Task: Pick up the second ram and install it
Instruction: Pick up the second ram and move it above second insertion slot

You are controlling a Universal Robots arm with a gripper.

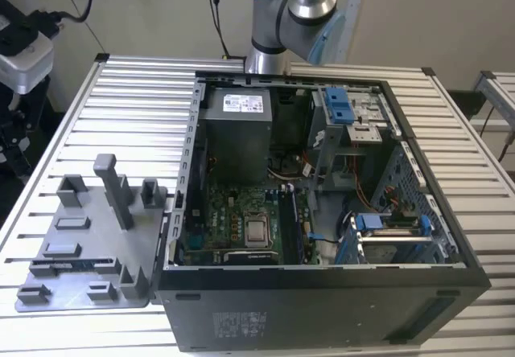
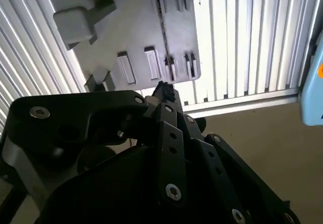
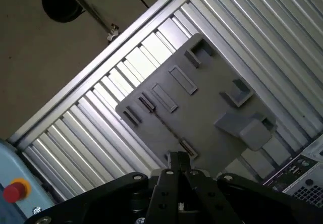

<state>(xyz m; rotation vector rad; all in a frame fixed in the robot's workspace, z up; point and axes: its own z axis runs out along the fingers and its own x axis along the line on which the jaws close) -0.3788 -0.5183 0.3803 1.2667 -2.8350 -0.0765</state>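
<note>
Table: The ribbed aluminium table (image 1: 121, 92) carries everything. Its flat slats give the fixtures a steady seat.
Holder: The grey plastic holder with upright pegs (image 1: 84, 240) lies at the exterior view's left, just beside the case, probably so that parts wait at a known spot close to the work.
Second ram: The second ram (image 1: 72, 266), a long, thin dark memory stick, stands on its edge in a slot of the holder, well apart from the tall pegs. Standing this way, its upper edge is free for a pinch from above. In the first wrist view it reads as a narrow dark line (image 3: 162, 124) across the plate.
Gripper: The black linkage gripper (image 3: 176, 157) hangs above the holder, near one end of the stick. Its fingertips are pressed together with nothing seen between them.
Arm: The silver-and-blue robot arm (image 1: 294, 11) rises behind the case.
PC case: The black open PC case (image 1: 322, 309) lies on its side with the open face up, so the green motherboard (image 1: 233, 220) can be reached from above.
</note>
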